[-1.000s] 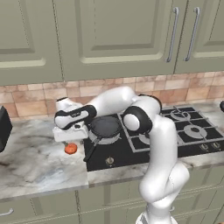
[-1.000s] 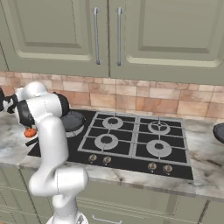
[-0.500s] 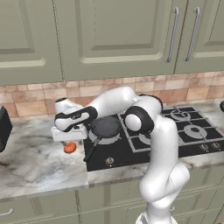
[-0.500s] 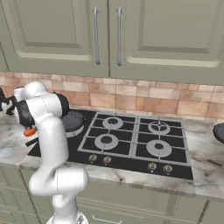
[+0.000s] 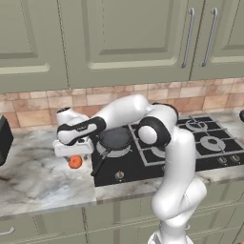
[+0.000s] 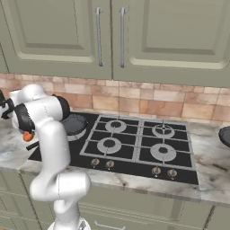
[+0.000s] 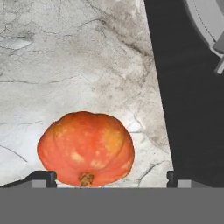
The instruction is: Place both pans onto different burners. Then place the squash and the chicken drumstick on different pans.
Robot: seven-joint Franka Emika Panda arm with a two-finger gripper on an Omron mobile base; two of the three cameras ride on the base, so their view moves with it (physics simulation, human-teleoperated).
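Note:
The orange-red squash (image 7: 86, 148) lies on the marble counter just left of the cooktop, also seen as the squash (image 5: 75, 162) and the squash (image 6: 28, 135). My gripper (image 7: 109, 177) hangs open right above it, one fingertip (image 7: 43, 176) on each side, apart from it. From the base, the gripper (image 5: 72, 151) is under the white hand. One black pan (image 5: 114, 138) sits on the left part of the cooktop, handle pointing toward the counter's front. The other pan (image 6: 224, 134) rests on the counter at the far right. The chicken drumstick is out of view.
The black cooktop (image 6: 134, 157) carries several free burners under grey grates. Its dark edge (image 7: 188, 109) runs close beside the squash. A dark appliance (image 5: 4, 139) stands at the far left of the counter. Cabinets hang above the tiled wall.
The hand has come down a little toward the squash. The jaws stay wide, the squash has shifted a little to the left, and the pans have not moved.

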